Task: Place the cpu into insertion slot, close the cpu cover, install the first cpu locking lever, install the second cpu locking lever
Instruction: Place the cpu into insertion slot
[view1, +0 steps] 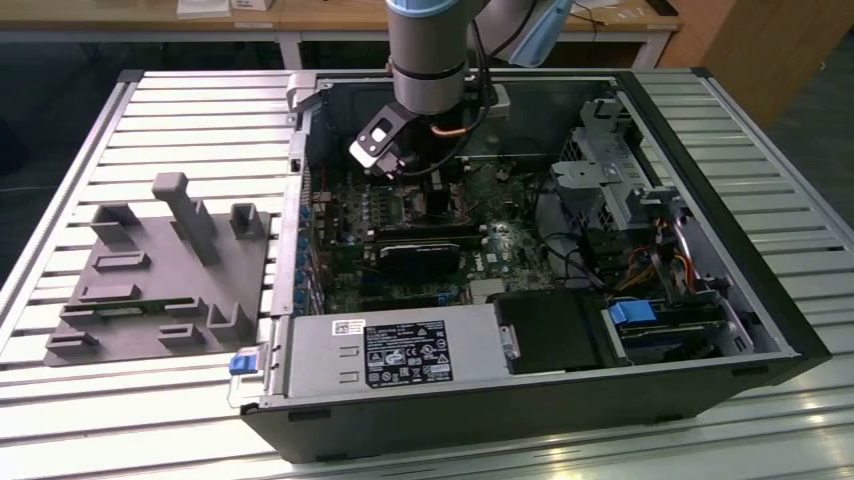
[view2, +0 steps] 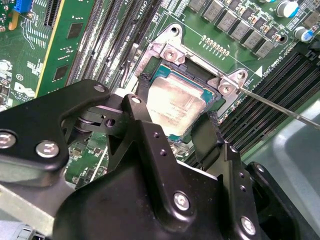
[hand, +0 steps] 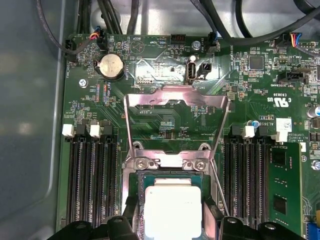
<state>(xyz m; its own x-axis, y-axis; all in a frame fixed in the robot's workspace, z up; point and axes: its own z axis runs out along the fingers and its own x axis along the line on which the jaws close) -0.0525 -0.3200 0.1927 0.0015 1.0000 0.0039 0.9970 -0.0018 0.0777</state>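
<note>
The cpu, a flat square chip with a dull silver top, lies in the insertion slot on the green motherboard. My gripper hangs straight over it. Its black fingers stand open around two opposite edges of the chip. The cpu cover, a silvery frame with a square window, stands swung open behind the slot. A thin wire locking lever sticks out unlatched beside the socket.
The open computer case lies on a slatted metal table. Black memory slots flank the socket. A drive cage and cables crowd the exterior view's right. A grey fixture block sits outside on the exterior view's left.
</note>
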